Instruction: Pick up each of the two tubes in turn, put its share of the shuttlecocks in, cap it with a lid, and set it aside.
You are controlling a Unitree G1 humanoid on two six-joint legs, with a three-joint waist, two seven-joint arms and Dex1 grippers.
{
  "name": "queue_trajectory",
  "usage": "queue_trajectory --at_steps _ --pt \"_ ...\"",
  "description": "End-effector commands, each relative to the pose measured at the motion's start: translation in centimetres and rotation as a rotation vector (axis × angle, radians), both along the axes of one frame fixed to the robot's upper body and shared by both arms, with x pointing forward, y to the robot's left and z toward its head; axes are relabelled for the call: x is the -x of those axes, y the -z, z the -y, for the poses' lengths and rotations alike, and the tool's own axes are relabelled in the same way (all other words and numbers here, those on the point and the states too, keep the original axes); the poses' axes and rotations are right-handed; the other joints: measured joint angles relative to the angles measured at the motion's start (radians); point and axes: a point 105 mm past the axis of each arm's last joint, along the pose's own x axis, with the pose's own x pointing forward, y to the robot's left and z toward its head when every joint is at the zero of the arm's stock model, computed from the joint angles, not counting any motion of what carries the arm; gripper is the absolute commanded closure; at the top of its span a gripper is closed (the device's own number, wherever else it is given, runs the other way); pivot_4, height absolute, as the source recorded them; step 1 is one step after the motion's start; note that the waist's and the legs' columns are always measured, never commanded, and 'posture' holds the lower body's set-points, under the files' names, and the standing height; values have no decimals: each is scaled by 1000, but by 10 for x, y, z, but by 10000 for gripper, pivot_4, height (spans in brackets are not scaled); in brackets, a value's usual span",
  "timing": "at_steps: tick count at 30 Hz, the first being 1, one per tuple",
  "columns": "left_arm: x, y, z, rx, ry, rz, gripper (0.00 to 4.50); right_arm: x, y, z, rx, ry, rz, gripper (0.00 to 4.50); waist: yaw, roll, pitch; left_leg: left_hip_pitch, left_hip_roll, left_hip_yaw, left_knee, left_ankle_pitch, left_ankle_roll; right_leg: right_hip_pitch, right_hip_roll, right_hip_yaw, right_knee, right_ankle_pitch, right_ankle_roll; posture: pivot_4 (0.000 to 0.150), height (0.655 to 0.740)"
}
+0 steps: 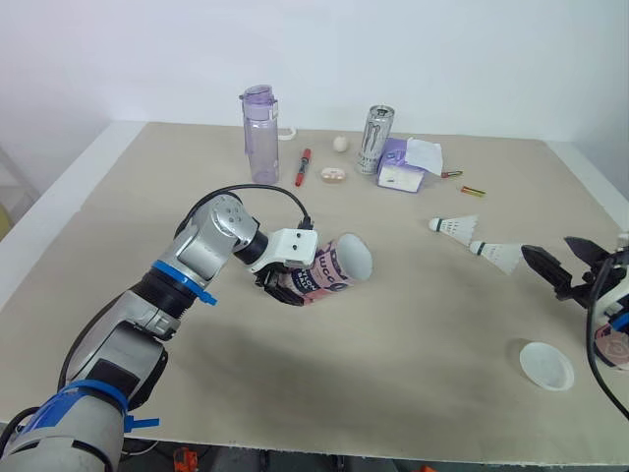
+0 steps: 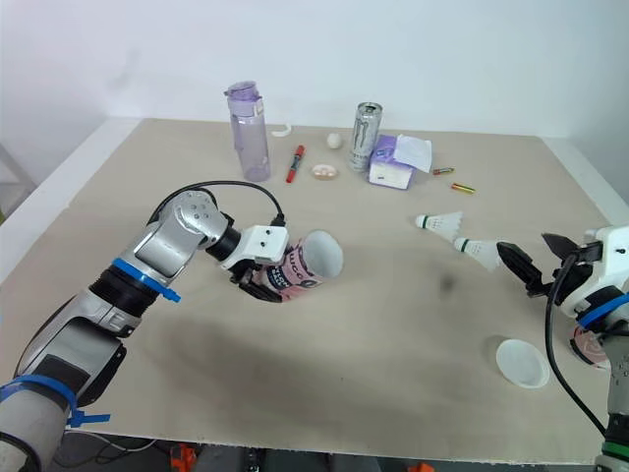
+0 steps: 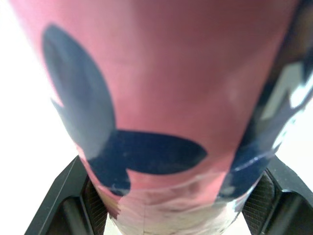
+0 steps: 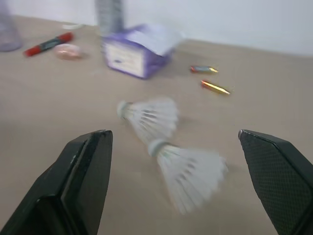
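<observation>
Left gripper (image 1: 285,281) grips tube (image 1: 339,265) (open-mouthed) over beige table (image 1: 393,379), white wall (image 1: 442,59) behind.

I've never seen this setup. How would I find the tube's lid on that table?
Start at the big beige table and go to the right corner nearest the robot. A little nearer than the two feathered shuttlecocks lies the lid, alone on bare tabletop. It is the only flat, plain white round disc there.

Beige table (image 1: 413,324) carries two shuttlecocks (image 1: 456,226), white lid (image 1: 545,365), bottle (image 1: 260,136), can (image 1: 374,140), tissue box (image 1: 403,167)
</observation>
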Motion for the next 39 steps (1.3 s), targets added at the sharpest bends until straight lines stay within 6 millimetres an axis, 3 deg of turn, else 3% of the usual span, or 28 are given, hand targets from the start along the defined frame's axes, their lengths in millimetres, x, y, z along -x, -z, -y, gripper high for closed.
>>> queue_trajectory --at_steps 1,13,30,32,33,35,38,39 --pt "5 8 2 -23 10 -20 14364 -8 -5 5 -49 -16 19 838 0 0 0 0 0 0 0 0 0 0 0 0 0 0 0 1500 7400" --pt "5 8 -3 -24 -10 -19 14364 -24 19 -8 -75 -70 -81 838 0 1 0 0 -1 0 -2 0 0 0 0 1 0 1 1 1500 7400" --pt "4 8 -5 -19 -34 -18 14364 -53 36 -22 -116 -76 -150 838 -2 1 0 0 0 0 -2 0 0 -1 2 2 0 1 1 1500 7400" --pt "4 8 -5 -19 -37 -18 14364 -55 38 -20 -119 -68 -158 6112 -2 1 0 0 0 0 -3 0 0 -1 2 2 0 2 1 1500 7400" --pt "4 8 -6 -19 -39 -17 14364 -56 39 -19 -113 -60 -160 6112 -2 1 0 0 0 0 -3 0 0 -1 2 2 0 1 2 1500 7400" --pt "4 8 -6 -19 -41 -17 14364 -56 39 -17 -107 -51 -159 13482 -2 1 0 0 0 0 -3 0 0 -1 2 2 0 2 2 1500 7400" --pt "5 9 -7 -20 -43 -18 14364 -56 40 -14 -116 -40 -156 20462 -2 1 0 0 0 0 -3 0 0 -1 2 2 0 2 2 1500 7400" --pt "5 9 -7 -20 -44 -18 14364 -56 41 -13 -115 -38 -156 25189 -2 1 0 0 0 0 -3 0 0 -1 2 2 0 2 2 1500 7400"
